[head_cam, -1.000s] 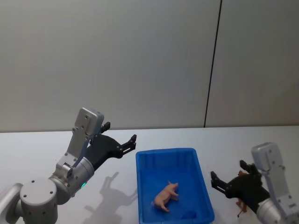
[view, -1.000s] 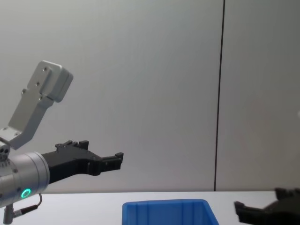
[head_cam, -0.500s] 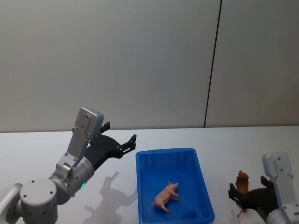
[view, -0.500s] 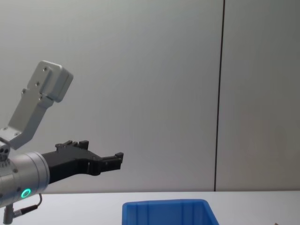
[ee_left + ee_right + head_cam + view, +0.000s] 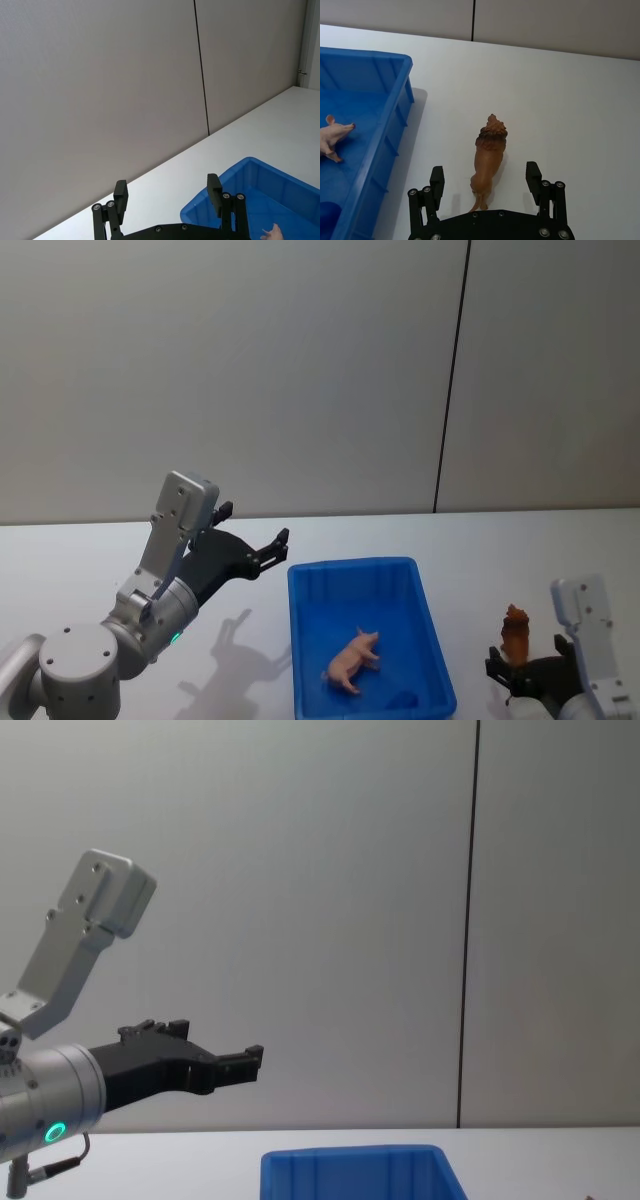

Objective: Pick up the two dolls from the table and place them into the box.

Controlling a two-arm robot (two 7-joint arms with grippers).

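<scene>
Pig doll (image 5: 354, 659) lies in the box (image 5: 368, 575), lower centre. Lion doll (image 5: 488, 156) stands on the desk (image 5: 580, 100) between the right gripper (image 5: 487, 185)'s spread fingers; an off-centre closure could topple it. Left gripper (image 5: 275, 550), fingers apart, idle mid-left.

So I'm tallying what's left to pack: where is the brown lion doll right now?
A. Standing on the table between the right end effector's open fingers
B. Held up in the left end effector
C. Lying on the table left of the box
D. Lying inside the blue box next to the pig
A: the lion doll stands on the table between the open fingers of the right end effector, outside the box.
</scene>
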